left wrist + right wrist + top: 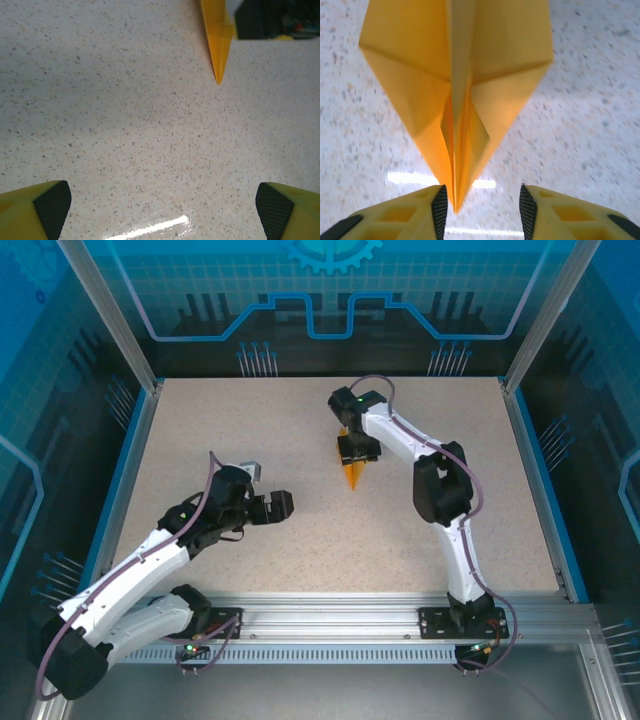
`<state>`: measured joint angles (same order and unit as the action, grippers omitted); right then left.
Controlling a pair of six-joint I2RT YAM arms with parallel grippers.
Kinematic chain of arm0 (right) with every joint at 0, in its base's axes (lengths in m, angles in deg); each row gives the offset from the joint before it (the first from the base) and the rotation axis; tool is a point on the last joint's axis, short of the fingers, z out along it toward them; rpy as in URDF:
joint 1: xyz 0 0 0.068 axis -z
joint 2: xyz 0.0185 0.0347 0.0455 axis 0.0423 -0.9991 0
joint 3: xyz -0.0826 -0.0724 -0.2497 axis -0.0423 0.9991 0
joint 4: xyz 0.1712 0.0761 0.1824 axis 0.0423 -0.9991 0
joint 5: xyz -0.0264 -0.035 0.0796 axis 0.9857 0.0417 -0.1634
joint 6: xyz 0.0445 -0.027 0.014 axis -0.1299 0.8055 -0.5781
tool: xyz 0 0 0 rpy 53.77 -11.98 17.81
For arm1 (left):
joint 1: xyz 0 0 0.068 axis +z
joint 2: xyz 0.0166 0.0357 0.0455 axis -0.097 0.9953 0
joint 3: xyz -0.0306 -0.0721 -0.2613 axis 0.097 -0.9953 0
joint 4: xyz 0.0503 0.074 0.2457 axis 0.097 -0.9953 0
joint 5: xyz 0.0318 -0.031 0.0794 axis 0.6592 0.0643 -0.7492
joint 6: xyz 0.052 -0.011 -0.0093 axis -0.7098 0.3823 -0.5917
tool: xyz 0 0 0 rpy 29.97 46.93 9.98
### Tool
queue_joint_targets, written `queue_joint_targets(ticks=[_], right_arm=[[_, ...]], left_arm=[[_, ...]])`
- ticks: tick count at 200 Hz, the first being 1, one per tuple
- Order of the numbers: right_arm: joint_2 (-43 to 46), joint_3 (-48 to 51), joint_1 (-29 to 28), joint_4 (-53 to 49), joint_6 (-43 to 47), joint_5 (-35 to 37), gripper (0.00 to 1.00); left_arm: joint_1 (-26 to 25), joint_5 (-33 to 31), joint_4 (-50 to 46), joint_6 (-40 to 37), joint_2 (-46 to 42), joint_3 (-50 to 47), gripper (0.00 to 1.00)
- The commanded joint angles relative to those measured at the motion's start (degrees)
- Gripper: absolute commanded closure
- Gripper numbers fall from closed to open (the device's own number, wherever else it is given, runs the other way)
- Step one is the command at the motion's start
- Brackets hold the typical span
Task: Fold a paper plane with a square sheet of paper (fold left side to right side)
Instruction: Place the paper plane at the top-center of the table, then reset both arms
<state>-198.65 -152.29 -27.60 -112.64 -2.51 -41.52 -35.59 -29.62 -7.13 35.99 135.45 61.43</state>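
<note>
Paper plane [455,100] dart-shaped: likely final creasing. Right hand [481,200] released, straddling nose at 6 o'clock; left hand [281,504] released, idle. Next: withdraw both hands.

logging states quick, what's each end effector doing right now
left end effector: open, holding nothing
right end effector: open, paper plane nose sits in its gap, not clamped

Left tool [162,207] wide apart; right tool [481,205] parted.

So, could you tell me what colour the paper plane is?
The plane is plain orange-yellow, clearest in the right wrist view.
</note>
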Motion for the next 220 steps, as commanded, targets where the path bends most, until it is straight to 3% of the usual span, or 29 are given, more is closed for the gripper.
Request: queue_joint_targets(ticks=[1,34,82,114,132,176,220], right_arm=[[10.21,5.88,-0.83,1.6,0.51,2.5,0.5],[24.05,20.85,0.45,9.46,3.23,3.68,0.43],[44.16,45.9,7.18,23.73,6.9,5.7,0.33],[55.37,60.09,11.82,35.21,8.73,8.56,0.15],[60.51,67.29,14.08,40.96,9.74,11.3,0.01],[66.38,80.94,20.88,57.55,16.86,10.05,0.0],[64.75,90.93,23.89,77.98,21.84,6.83,0.0]], left_arm=[[3.33,1.56,0.37,-0.62,-0.2,2.29,0.01],[10.82,-1.92,2.96,-1.02,-1.04,1.56,0.01],[20.74,-12.72,12.09,-3.16,-0.12,-2.15,0.01],[21.41,-21.93,23.97,-8.66,1.96,-7.17,0.01],[21.5,-22.61,30.71,-13.71,3.05,-10.4,0.01],[21.63,-24.08,40.21,-23.58,6.02,-14.99,0.01],[21.76,-19.05,54.21,-29.86,12.77,-19.92,0.01]])
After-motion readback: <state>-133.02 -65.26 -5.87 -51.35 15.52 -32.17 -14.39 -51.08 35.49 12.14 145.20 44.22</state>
